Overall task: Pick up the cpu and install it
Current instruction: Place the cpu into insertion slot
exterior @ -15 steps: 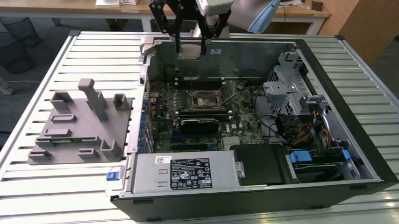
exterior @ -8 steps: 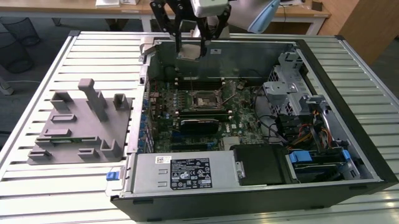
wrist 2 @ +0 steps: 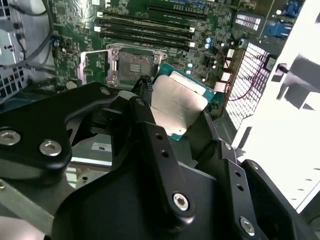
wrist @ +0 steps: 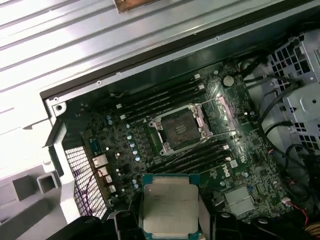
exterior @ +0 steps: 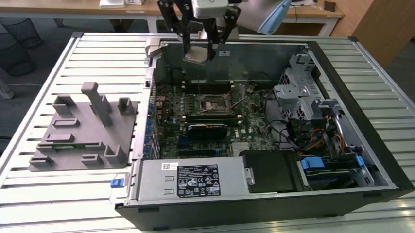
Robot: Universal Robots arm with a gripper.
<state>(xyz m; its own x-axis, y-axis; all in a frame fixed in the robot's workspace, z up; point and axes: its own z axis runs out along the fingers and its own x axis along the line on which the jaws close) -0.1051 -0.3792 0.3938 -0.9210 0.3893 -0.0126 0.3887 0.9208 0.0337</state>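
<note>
Jaws are clenched on the cpu (wrist 2: 177, 105), which sits between them with its silvery top showing in the second wrist view. You have it held in the air over the open case (exterior: 259, 213), above the motherboard (exterior: 175, 111) and well apart from the open socket (exterior: 213, 103). The grey tray (exterior: 77, 136) lies on the desk (exterior: 77, 194) beside the case.

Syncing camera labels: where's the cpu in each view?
Exterior view: cpu held in the gripper, raised beyond the socket.
First wrist view: cpu close to the camera, short of the socket.
Second wrist view: cpu in the gripper, beside the socket.
Shared landmark: the open socket, empty in all three.
</note>
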